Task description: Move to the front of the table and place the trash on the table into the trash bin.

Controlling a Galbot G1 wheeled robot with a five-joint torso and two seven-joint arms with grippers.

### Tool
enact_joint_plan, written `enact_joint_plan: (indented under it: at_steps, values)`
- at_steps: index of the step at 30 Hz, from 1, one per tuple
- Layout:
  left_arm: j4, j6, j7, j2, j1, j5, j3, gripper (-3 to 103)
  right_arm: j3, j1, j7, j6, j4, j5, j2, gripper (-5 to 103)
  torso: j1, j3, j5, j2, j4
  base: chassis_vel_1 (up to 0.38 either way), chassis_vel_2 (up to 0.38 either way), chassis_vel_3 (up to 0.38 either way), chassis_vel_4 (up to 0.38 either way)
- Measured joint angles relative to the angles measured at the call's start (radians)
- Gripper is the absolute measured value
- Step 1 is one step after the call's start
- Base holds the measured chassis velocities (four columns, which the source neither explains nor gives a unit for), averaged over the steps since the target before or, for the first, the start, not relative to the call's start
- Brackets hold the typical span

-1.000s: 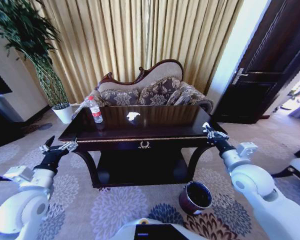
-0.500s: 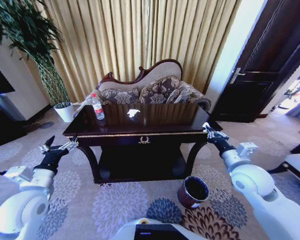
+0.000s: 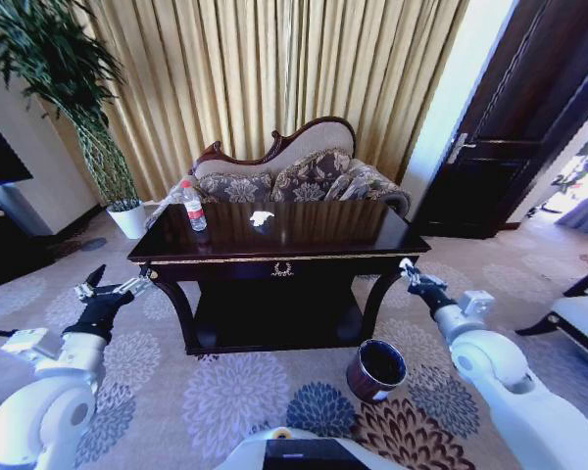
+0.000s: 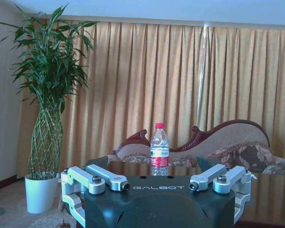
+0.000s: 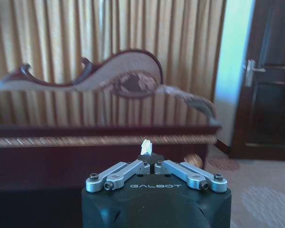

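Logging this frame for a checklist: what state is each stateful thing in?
Water bottle: upright on the table, capped.
Paper scrap: crumpled, on the table.
Trash bin: on the carpet, upright, open-topped.
Left gripper: open, empty.
Right gripper: shut on a white scrap.
Door: closed.

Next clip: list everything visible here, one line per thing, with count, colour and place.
table: one, near-black with gold trim, centre of room
water bottle: one, clear with red label, upright on the table's left end
paper scrap: one, white, tabletop middle
trash bin: one, dark maroon, on the carpet by the table's right front leg
sofa: one, patterned, behind the table
plant: one, green in a white pot, left corner
curtains: gold, back wall
door: one, dark, right
left gripper: open, low left of the table
right gripper: shut on a small white scrap, near the table's right front corner
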Motion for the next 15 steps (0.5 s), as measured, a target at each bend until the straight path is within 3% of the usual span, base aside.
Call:
enact_joint_plan:
  at_steps: [10, 15]
  values:
    - [0.009, -0.004, 0.000, -0.003, -0.008, 0.002, 0.007, 100, -0.117, -0.007, -0.021, -0.028, -0.192, -0.094, 0.038, 0, 0.000, 0.000, 0.0006, 0.000, -0.0002, 0.000, 0.000, 0.000, 0.000]
    - [0.010, -0.004, 0.000, -0.003, -0.009, 0.002, 0.008, 100, -0.124, -0.003, -0.021, -0.030, -0.202, -0.102, 0.039, 0, 0.000, 0.000, -0.0003, 0.000, 0.0000, 0.000, 0.000, 0.000, 0.000]
